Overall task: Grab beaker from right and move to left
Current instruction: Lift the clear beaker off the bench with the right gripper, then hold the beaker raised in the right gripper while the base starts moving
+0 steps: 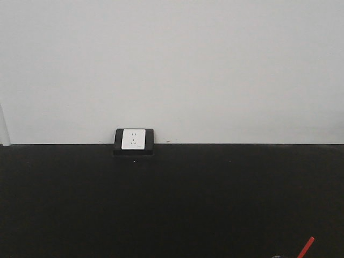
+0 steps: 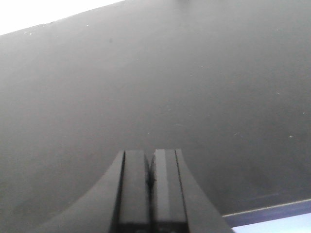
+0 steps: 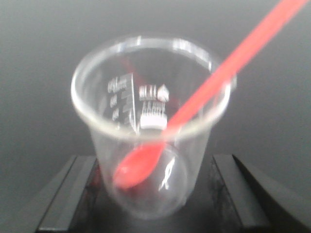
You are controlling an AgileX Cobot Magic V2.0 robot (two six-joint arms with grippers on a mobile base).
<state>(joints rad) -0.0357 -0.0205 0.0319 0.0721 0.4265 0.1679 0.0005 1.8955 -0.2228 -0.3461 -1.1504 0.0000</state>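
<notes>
The beaker is a small clear glass with white printed marks. A red stick with a spoon-like end leans out of it to the upper right. In the right wrist view the beaker stands on the black table between the fingers of my right gripper. The jaws are open: the left finger is close against the glass and a gap shows on the right side. Only the tip of the red stick shows in the front view, at the bottom right. My left gripper is shut and empty above the bare black table.
A white wall socket in a black frame sits at the back edge of the black table, below a white wall. The table's edge shows at the lower right of the left wrist view.
</notes>
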